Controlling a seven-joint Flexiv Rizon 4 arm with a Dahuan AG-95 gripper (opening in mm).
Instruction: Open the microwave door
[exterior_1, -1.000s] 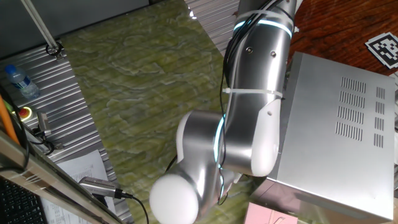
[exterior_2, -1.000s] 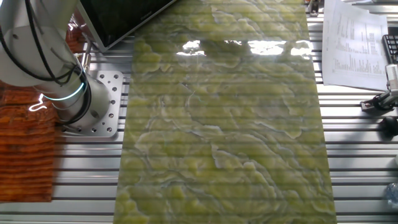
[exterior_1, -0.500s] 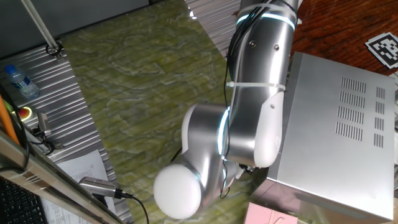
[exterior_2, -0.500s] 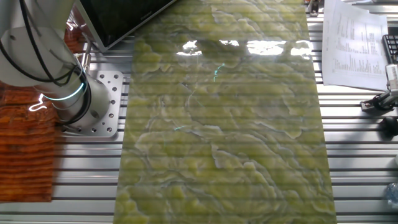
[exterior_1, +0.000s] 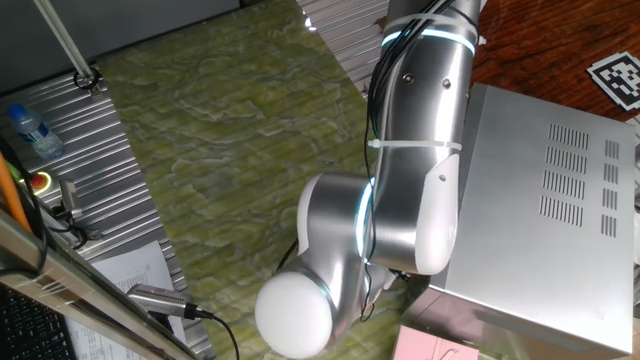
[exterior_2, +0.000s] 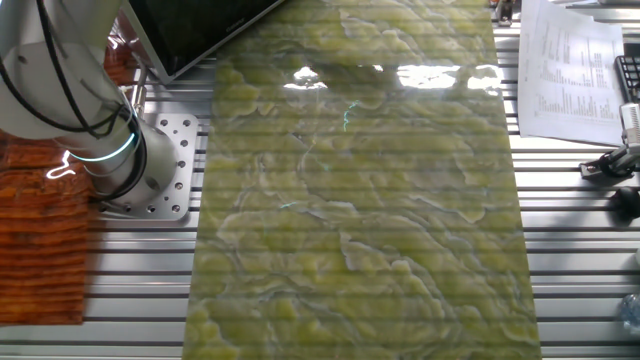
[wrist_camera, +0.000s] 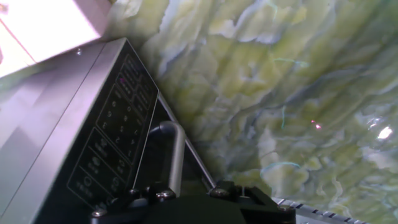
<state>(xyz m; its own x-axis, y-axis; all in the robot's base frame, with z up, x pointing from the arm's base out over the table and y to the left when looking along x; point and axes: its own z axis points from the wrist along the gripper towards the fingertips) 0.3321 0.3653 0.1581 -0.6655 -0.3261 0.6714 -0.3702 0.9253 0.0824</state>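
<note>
The microwave (exterior_1: 545, 220) is a silver vented box at the right of one fixed view. In the hand view I see its control panel (wrist_camera: 115, 140), the microwave door (wrist_camera: 191, 169) with dark glass, and the slim silver bar handle (wrist_camera: 176, 152). The handle's lower end runs under my gripper's black body (wrist_camera: 186, 208) at the bottom edge. The fingertips are hidden, so I cannot tell whether they close on the handle. In one fixed view the arm (exterior_1: 410, 190) hides the gripper. The microwave's dark front (exterior_2: 200, 25) shows at the top left of the other fixed view.
A green marbled mat (exterior_2: 360, 200) covers the table in front of the microwave. A pink box (exterior_1: 440, 345) stands next to the microwave. The arm base (exterior_2: 130, 165) and an orange-brown wood-grain board are at the left. Papers (exterior_2: 565, 70), a bottle (exterior_1: 30, 130) and a red button (exterior_1: 41, 181) lie beyond the mat.
In one fixed view the arm's elbow has shifted a little to the right and down. The microwave's dark front in the other fixed view looks unchanged.
</note>
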